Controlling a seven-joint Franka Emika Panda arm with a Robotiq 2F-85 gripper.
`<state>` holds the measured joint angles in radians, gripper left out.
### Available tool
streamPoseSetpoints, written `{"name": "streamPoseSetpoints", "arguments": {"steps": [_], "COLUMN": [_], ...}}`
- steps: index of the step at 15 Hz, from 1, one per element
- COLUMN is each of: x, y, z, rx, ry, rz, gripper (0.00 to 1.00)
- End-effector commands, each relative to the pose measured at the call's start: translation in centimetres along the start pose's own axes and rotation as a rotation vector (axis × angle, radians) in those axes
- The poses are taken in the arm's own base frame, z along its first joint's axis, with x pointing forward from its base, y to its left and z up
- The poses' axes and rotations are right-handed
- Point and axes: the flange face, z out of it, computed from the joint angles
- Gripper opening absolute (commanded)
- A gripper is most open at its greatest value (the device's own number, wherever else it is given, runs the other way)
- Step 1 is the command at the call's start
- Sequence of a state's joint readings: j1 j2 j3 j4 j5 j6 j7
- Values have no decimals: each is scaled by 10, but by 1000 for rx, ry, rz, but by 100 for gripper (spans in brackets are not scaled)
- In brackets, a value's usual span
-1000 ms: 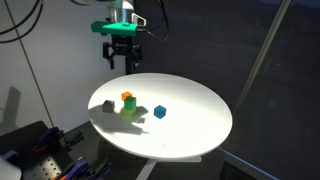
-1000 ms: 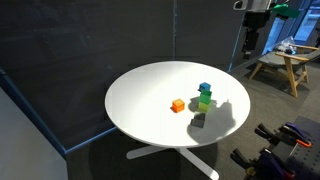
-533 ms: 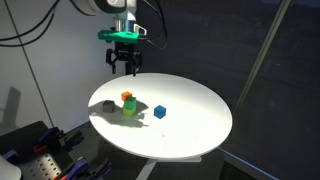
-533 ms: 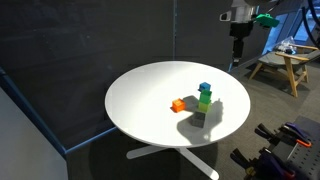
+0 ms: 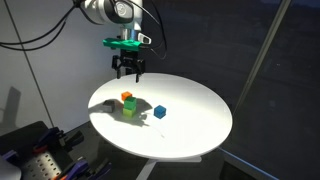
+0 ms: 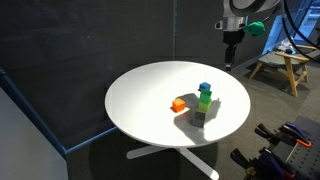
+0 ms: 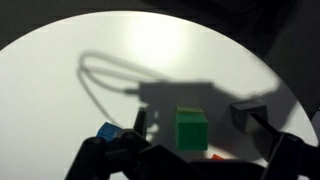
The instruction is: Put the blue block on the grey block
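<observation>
Approach step in hand, nothing gripped yet. In the air near the rim of the round white desk (image 5: 190,125), the tool (image 5: 128,72), jaws spread wide and empty, well apart from every block. Near the desk's middle, the blue block (image 5: 159,112), alone on the surface, apart from the green cube (image 5: 131,110). On the other side of that cube, near the edge, the grey block (image 5: 107,105), top bare; just beside the green cube, the orange cube (image 5: 127,97). Next, by judgement: bring the tool over the blue block, square the jaws to its faces, lower, close, lift, then carry across above the green cube and set down on the grey block. Likely hazard: clipping the green or orange cube in passing.
</observation>
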<state>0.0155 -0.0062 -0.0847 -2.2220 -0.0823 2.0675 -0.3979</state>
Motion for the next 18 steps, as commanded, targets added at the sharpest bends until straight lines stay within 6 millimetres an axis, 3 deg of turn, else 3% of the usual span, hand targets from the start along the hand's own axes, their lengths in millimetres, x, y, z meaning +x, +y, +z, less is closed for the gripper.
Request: {"name": "streamPoseSetpoints", "arguments": {"steps": [1,11,18], "x": [11,25,50], "y": [22,77,106], "z": [2,17,20], "rx": [29,60,86], "ry": [-3,-4,59], "rz": [139,454,512], "gripper": [100,100,100]}}
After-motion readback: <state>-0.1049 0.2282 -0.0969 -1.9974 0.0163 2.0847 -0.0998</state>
